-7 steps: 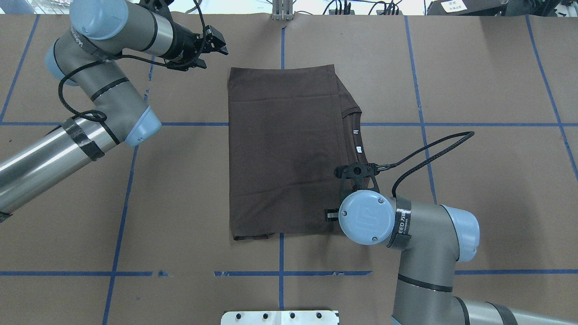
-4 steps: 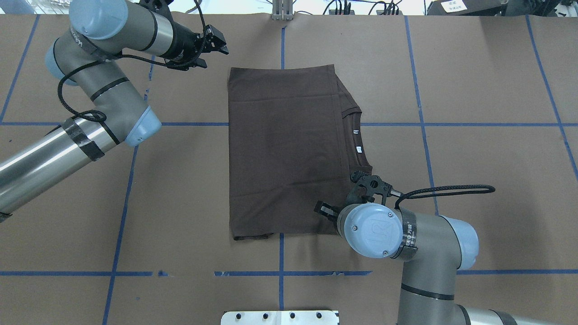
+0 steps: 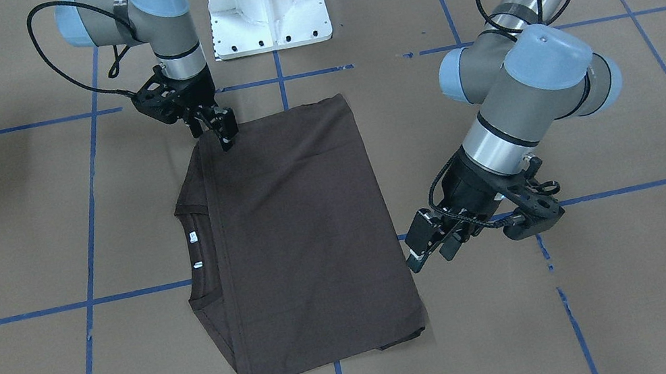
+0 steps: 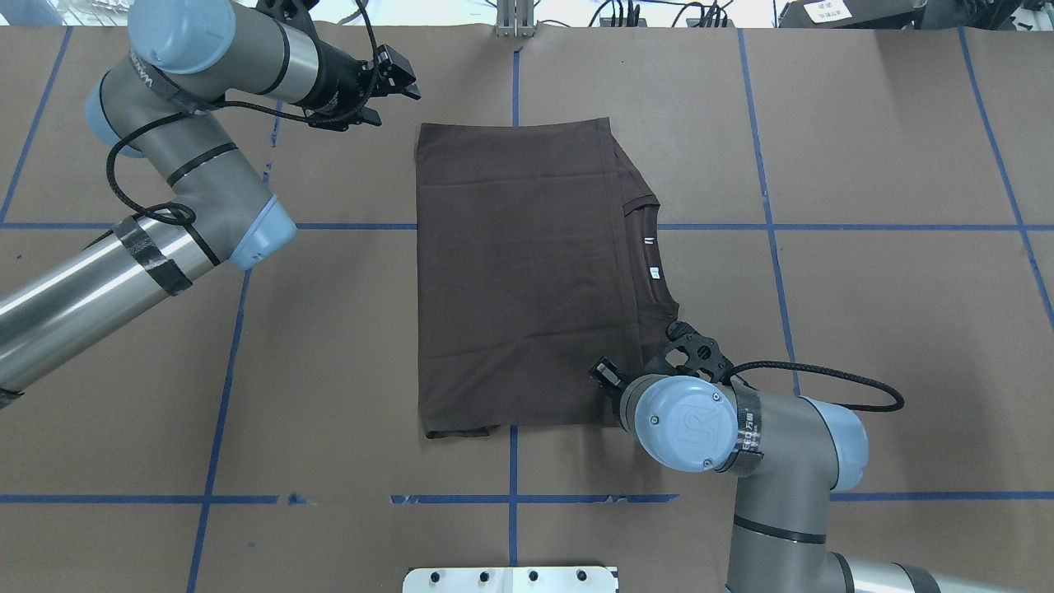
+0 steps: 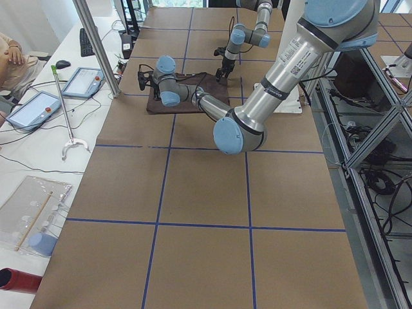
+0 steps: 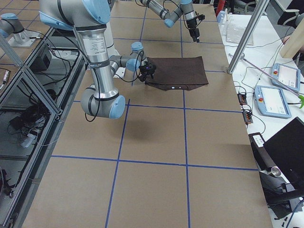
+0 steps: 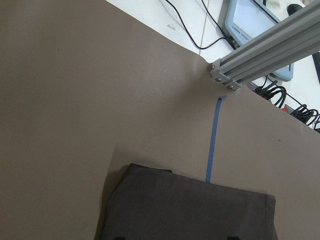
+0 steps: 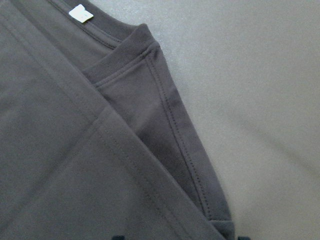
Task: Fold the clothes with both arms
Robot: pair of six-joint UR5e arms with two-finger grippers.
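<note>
Overhead, the right gripper (image 3: pixel 215 129), spread, is poised at the 5 o'clock corner of the shirt (image 4: pixel 519 272) laid flat mid-table; the left gripper (image 3: pixel 431 248), also spread, beyond 11 o'clock. Corner grasps for another fold are judged due.

Folded dark brown T-shirt (image 8: pixel 60 165), ribbed collar (image 8: pixel 125 67), white tag (image 8: pixel 80 13), on brown tabletop (image 8: pixel 255 100).
</note>
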